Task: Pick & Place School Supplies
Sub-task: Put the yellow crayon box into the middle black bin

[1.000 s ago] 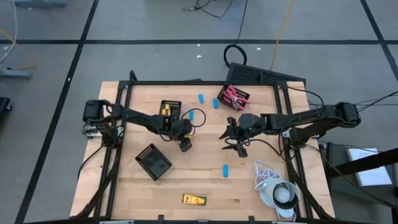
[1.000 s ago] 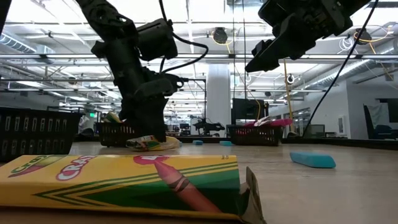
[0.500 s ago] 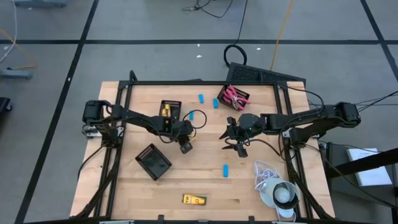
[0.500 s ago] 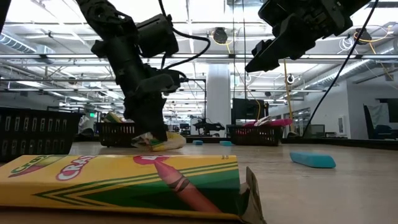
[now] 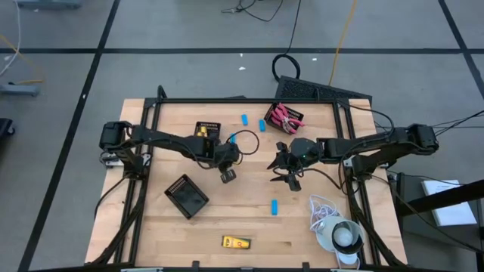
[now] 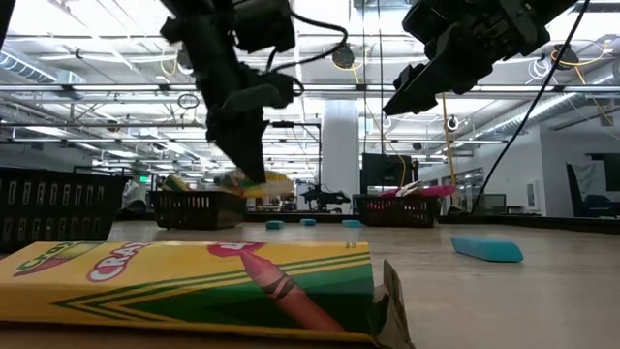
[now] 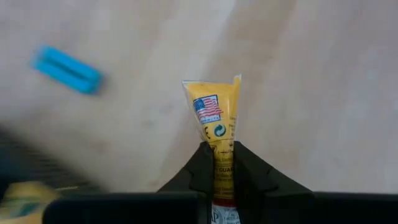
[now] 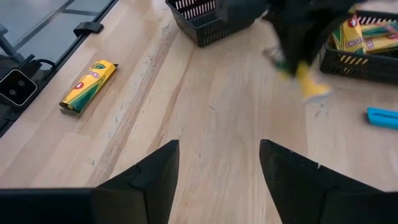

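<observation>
The left gripper hangs over the middle of the worktop, lifted clear of the wood. Its fingers are narrowed on a yellow crayon box, clamped near its middle so that the open end sticks out to one side of the fingers; the box's long axis runs across the line of the fingers. In the low view the box shows as a yellow shape well above the boards. The tray with yellow items sits just behind the left gripper, toward the far edge of the worktop, and I judge this tray to be where the box belongs, so the coming move would turn on swinging the held box back over its open top. An empty black tray lies on the near side of the fingers. A light-blue piece lies on the wood off to one side of the held box, apart from it.

The right gripper waits a little to the right of the left one, its fingers spread wide with nothing between them. A crayon box lies ahead of those fingers on the wood. The left arm already has the box, so the placing falls to it.
</observation>
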You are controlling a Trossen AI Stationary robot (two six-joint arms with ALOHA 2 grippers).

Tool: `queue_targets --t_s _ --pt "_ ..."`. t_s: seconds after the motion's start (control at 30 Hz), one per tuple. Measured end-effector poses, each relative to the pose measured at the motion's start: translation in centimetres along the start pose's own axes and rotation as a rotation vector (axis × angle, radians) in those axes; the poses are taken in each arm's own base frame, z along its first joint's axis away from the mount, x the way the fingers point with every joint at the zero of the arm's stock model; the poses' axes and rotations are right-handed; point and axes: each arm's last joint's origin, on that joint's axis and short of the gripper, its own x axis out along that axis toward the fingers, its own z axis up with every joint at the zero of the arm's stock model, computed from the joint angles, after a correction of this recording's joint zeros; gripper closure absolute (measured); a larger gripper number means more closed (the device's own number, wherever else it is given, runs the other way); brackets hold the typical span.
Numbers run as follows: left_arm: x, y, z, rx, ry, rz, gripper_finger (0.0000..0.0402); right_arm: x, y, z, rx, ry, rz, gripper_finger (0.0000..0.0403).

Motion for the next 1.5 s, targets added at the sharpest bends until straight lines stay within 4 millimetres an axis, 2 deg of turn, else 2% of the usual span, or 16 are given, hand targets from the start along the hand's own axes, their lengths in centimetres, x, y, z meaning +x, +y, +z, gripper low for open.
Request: queue_targets --t_s 0.17,0.4,0.53,0.73,1.07,1.3,1.37,1.5 --pt "-3.0 2.1 1.3 0.011 -0.004 0.185 0.0371 0.0 0.0 -0.2 0.011 0.017 0.003 0.019" --pt "-6.5 8.1 0.8 -0.164 -0.105 0.22 0.0371 0.0 0.1 -0.2 0.025 0.018 0.008 0.019" --pt "-5.4 10.3 0.1 -0.238 -0.1 0.154 0.0371 0.0 0.2 -0.1 0.023 0.014 0.012 0.019" --pt "-2.8 12.1 -1.2 -0.293 -0.024 0.161 0.0371 0.1 0.4 -0.1 0.025 0.013 0.018 0.019" --pt "-2.2 14.2 -2.1 -0.358 -0.003 0.205 0.0371 0.1 0.5 -0.1 0.025 0.012 0.022 0.019" --pt "-1.9 14.3 -2.4 -0.373 -0.004 0.18 0.0369 0.1 0.5 -0.1 0.027 0.012 0.022 0.019" --pt "-1.9 14.3 -2.2 -0.366 -0.019 0.159 0.0345 0.1 0.5 -0.1 0.027 0.012 0.022 0.019" --pt "-1.9 14.2 -2.0 -0.357 -0.039 0.131 0.027 0.1 0.5 -0.1 0.042 0.013 0.021 0.019"
